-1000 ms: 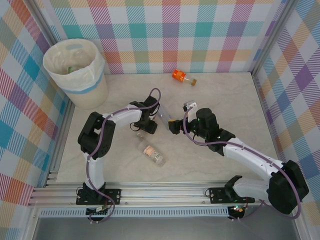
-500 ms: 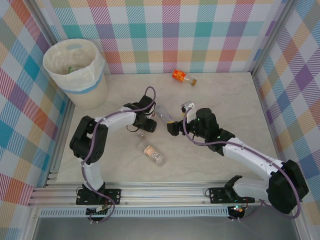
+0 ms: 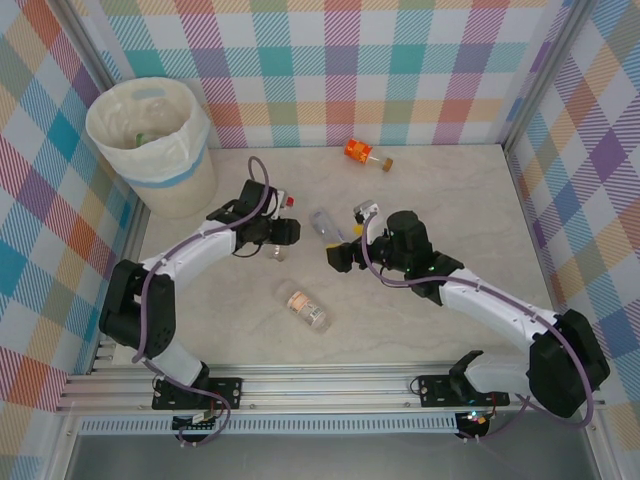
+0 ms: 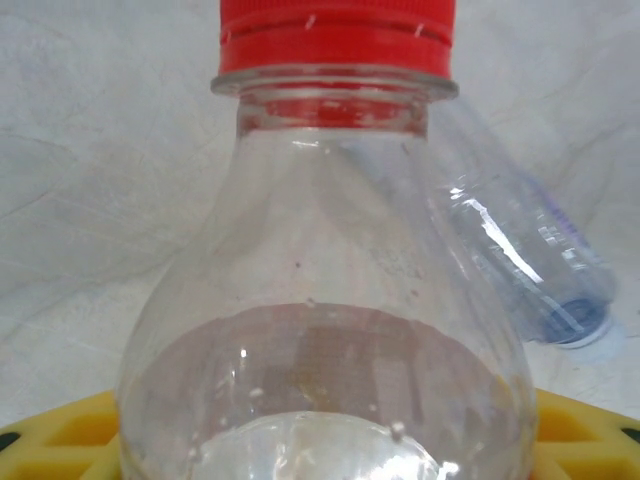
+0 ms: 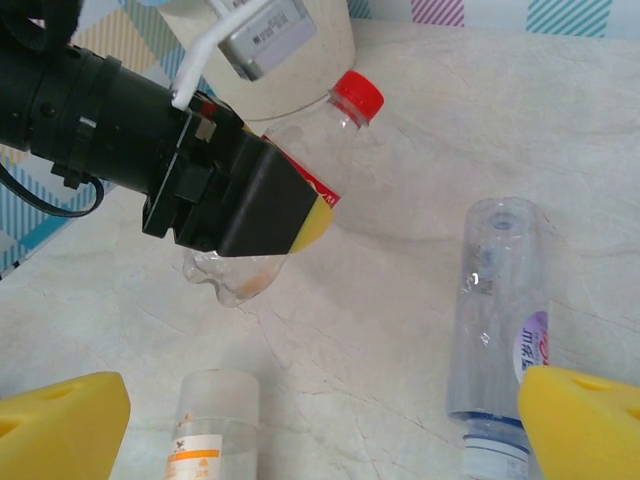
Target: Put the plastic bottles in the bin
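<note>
My left gripper [image 3: 273, 238] is shut on a clear bottle with a red cap [image 3: 288, 202], held off the table to the right of the bin [image 3: 178, 190]. In the left wrist view that bottle [image 4: 330, 300] sits between the yellow pads, cap up. The right wrist view shows the same held bottle [image 5: 345, 110] in the black left finger [image 5: 250, 205]. A clear bottle with a blue cap [image 3: 326, 223] [image 5: 495, 310] lies on the table just ahead of my right gripper [image 3: 338, 257] [image 5: 320, 425], which is open and holds nothing. Another bottle with an orange label [image 3: 307, 308] [image 5: 210, 430] lies nearer the front.
An orange-labelled bottle [image 3: 362, 153] lies by the back wall. The bin stands in the far left corner with a bag over its rim. Checked walls close the table at the back and both sides. A metal rail [image 3: 330, 385] runs along the near edge.
My left arm has swung left toward the bin, carrying the red-capped bottle. The right gripper edged slightly left and stays open. The blue-capped bottle stays on the table.
</note>
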Available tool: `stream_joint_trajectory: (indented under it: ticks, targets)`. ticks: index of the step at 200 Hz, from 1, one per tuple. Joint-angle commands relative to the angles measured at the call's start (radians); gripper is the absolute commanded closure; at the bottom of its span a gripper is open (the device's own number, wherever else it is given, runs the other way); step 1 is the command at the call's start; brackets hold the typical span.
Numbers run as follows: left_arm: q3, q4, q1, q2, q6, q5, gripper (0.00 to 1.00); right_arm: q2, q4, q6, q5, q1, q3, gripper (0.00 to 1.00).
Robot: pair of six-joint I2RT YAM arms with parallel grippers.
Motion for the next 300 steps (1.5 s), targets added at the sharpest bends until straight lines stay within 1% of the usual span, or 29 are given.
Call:
stream_joint_trajectory:
  ticks: [1, 29, 34, 72, 89, 99, 115, 135, 175, 218, 232, 265, 277, 300]
  targets:
    - [-0.021, 0.059, 0.026, -0.080, -0.041, 0.053, 0.44, 0.023, 0.079, 0.039, -0.052, 0.008, 0.035, 0.00]
    - [-0.036, 0.069, 0.052, -0.140, -0.085, 0.061, 0.45, 0.056, 0.109, 0.064, -0.078, 0.014, 0.056, 0.00]
    - [-0.040, 0.108, 0.054, -0.152, -0.092, 0.062, 0.45, 0.061, 0.115, 0.066, -0.083, 0.016, 0.061, 0.00]
    - [-0.044, 0.142, 0.066, -0.223, -0.129, 0.068, 0.44, 0.111, 0.154, 0.076, -0.103, 0.033, 0.098, 0.00]
    - [-0.027, 0.137, 0.075, -0.247, -0.146, 0.052, 0.45, 0.136, 0.181, 0.081, -0.108, 0.043, 0.114, 0.00]
    - [-0.019, 0.141, 0.082, -0.262, -0.158, 0.039, 0.44, 0.147, 0.200, 0.086, -0.090, 0.052, 0.121, 0.00]
    - [-0.014, 0.163, 0.092, -0.293, -0.176, 0.007, 0.44, 0.157, 0.254, 0.097, -0.041, 0.068, 0.117, 0.00]
    - [-0.001, 0.179, 0.103, -0.324, -0.196, -0.042, 0.45, 0.168, 0.324, 0.109, -0.008, 0.075, 0.111, 0.00]
    - [0.044, 0.181, 0.130, -0.378, -0.213, -0.137, 0.45, 0.179, 0.358, 0.110, 0.018, 0.083, 0.118, 0.00]
    - [0.042, 0.256, 0.135, -0.443, -0.193, -0.188, 0.44, 0.152, 0.419, 0.098, 0.056, 0.092, 0.078, 0.00]
    - [0.063, 0.250, 0.135, -0.449, -0.180, -0.232, 0.44, 0.149, 0.408, 0.097, 0.058, 0.092, 0.078, 0.00]
    - [0.164, 0.165, 0.140, -0.416, -0.187, -0.424, 0.47, 0.148, 0.401, 0.103, 0.060, 0.093, 0.080, 0.00]
    - [0.194, 0.163, 0.151, -0.400, -0.184, -0.464, 0.47, 0.148, 0.401, 0.111, 0.069, 0.093, 0.079, 0.00]
    - [0.239, 0.190, 0.183, -0.366, -0.157, -0.499, 0.47, 0.141, 0.400, 0.115, 0.082, 0.093, 0.076, 0.01]
